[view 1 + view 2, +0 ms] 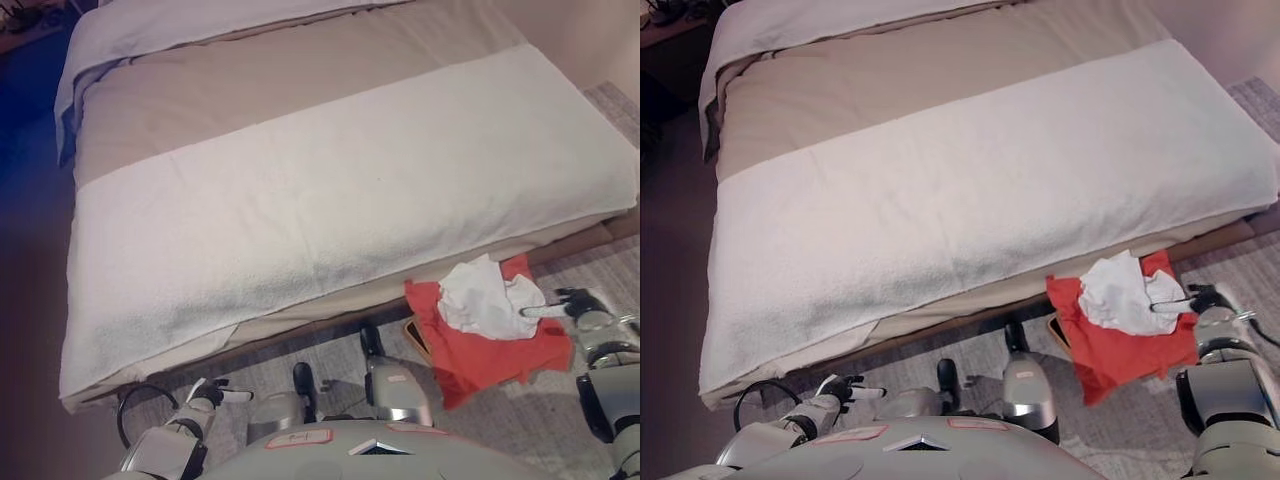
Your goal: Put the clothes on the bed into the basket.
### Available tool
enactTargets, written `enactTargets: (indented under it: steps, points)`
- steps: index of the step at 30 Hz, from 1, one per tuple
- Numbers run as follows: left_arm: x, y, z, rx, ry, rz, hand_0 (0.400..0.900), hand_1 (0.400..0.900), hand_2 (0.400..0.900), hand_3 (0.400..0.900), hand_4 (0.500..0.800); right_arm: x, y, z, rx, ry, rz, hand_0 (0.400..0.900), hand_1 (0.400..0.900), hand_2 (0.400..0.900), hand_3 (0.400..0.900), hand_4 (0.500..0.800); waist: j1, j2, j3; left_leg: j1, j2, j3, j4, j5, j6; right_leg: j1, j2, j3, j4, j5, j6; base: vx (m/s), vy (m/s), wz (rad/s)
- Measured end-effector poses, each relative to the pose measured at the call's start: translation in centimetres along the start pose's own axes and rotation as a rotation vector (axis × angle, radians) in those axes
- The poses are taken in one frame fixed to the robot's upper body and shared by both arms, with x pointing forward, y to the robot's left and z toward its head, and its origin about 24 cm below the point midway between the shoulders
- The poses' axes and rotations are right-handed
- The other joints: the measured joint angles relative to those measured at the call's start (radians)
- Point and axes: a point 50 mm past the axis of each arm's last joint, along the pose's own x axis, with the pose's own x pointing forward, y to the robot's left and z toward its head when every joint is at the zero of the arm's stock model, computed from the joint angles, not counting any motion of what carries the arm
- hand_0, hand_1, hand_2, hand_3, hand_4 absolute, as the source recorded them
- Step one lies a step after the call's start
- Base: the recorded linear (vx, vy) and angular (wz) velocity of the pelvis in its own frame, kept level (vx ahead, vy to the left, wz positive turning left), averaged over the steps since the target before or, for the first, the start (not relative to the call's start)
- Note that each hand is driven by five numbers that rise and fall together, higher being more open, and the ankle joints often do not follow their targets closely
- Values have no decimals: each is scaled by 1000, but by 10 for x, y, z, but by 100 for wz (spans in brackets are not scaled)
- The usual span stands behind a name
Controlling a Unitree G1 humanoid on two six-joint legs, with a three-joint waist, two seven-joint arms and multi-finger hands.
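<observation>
The bed (300, 200) fills most of the view, running from upper left to right, with a broad white blanket (350, 210) laid across its near half and a beige sheet (280, 80) bare behind it. The blanket's near edge hangs over the bedside, just above the grey carpet (940, 365). No loose garments lie on the bed top; it is flat and open from edge to edge.

The clothes sit off the bed's near right corner: a white garment (485, 298) heaped on a red garment (490, 350), which drapes over something with only a sliver of orange rim (415, 335) showing, seemingly the basket.

The right hand (565, 303) is at the pile's right edge, fingers spread above the white garment. The left hand (215, 392) hangs low near the carpet, fingers relaxed, holding nothing
</observation>
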Motion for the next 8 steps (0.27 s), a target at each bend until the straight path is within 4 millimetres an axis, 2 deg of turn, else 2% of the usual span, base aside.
enactTargets:
  steps: [3,8]
  points:
    - [0,-1,-3,-4,7,-3,900,900,900,900,800,-1,35,0,3,-8,91,900,900,900,900,800,10,-7,-10,7,1,-2,0,0,0,5,1,-2,5,1,-1,6,-19,13]
    - [0,-1,-6,-16,16,-6,900,900,900,900,800,-9,93,-10,-17,12,236,900,900,900,900,800,25,-2,-29,19,0,-24,0,9,-1,27,-2,-13,4,20,-27,6,-16,13]
